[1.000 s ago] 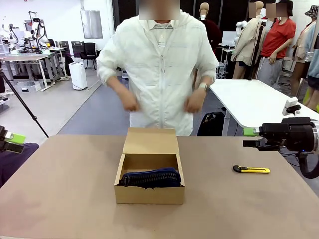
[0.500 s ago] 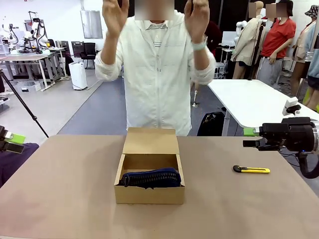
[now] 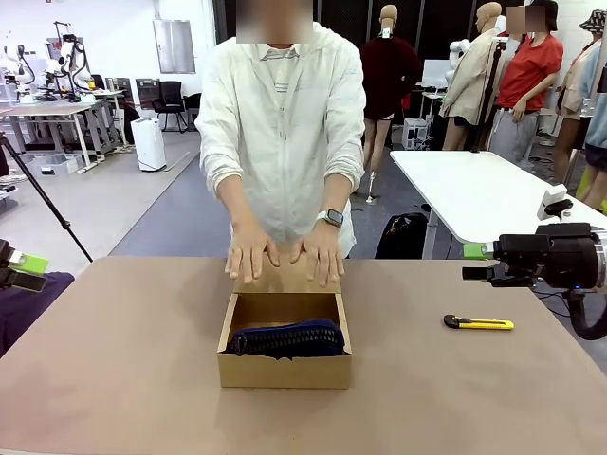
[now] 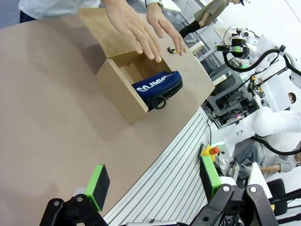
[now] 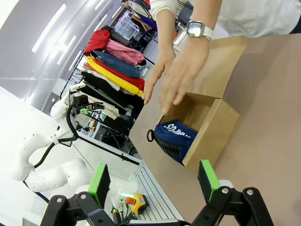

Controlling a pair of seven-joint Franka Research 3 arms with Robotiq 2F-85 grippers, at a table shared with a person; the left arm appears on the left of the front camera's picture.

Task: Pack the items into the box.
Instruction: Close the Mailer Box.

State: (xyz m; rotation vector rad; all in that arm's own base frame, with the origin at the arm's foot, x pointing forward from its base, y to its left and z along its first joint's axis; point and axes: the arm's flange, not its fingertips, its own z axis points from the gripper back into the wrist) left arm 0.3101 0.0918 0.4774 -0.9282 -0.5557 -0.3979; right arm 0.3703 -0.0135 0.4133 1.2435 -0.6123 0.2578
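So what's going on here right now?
A person holds both hands in the air above the small brown cardboard box, which is open. A navy blue zippered pouch lies inside. The left gripper and right gripper hang open at the table's sides, touching nothing. A yellow-and-black utility knife lies on the table.

White lettering on the pouch, but none of it readable.
The navy pouch [image 4: 157, 87] lying in the box [image 4: 117, 92] carries white lettering along its side, and it shows in both wrist views. There the letters stand sideways and curved, and they are too small and too soft to spell out, so no word or brand can be given. The watch [image 5: 197, 29] on the person's wrist has a pale square face; its marks are too small to read.
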